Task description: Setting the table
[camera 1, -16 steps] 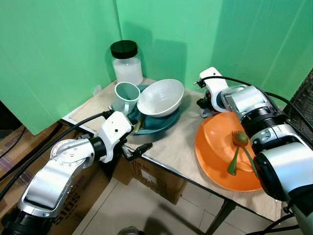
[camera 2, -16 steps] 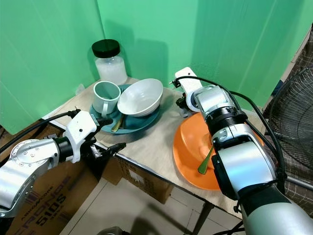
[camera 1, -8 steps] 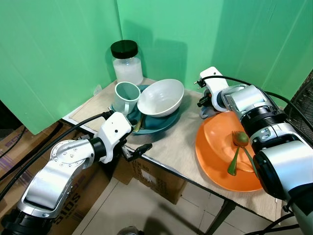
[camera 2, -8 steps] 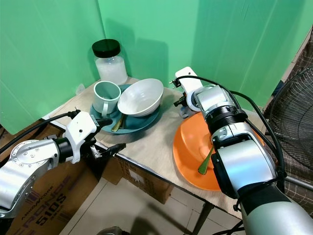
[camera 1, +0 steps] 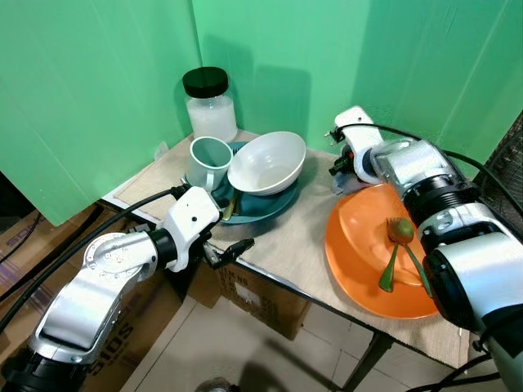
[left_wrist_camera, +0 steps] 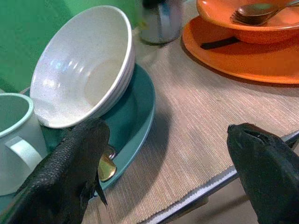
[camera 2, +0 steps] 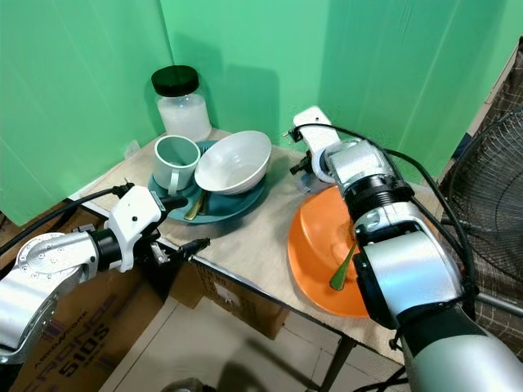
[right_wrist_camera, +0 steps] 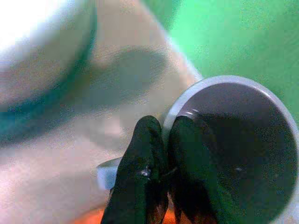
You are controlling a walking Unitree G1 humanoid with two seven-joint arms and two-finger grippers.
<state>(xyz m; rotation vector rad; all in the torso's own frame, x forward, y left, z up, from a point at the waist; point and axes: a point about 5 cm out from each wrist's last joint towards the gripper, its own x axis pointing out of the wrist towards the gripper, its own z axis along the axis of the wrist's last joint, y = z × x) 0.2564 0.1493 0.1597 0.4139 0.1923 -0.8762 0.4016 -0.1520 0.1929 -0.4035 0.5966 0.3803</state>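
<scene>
Green backdrop all round, small bench with a woven cloth on top, cardboard boxes underneath. I'm driving this one remotely and I'd say we're early in the job. Most of the crockery is bunched together: the white bowl and the pale green mug both sit on the teal plate, with a gold spoon tucked under the bowl's edge. A jar with a black lid stands behind them. Over on my right side there's the orange plate with an orange bowl on it holding a spoon and fork. So nothing is laid out as a proper place setting yet, as far as I can judge.

Right tool is clenched on the rim of a grey-blue mug, one finger inside and one outside. That cup sits at the far edge of the bench, just behind the orange plate, near the backdrop. Can't tell if it's lifted off the cloth or resting.

Left tool is wide open and empty at the front edge of the bench, aimed at the teal plate stack, close by but not touching.
</scene>
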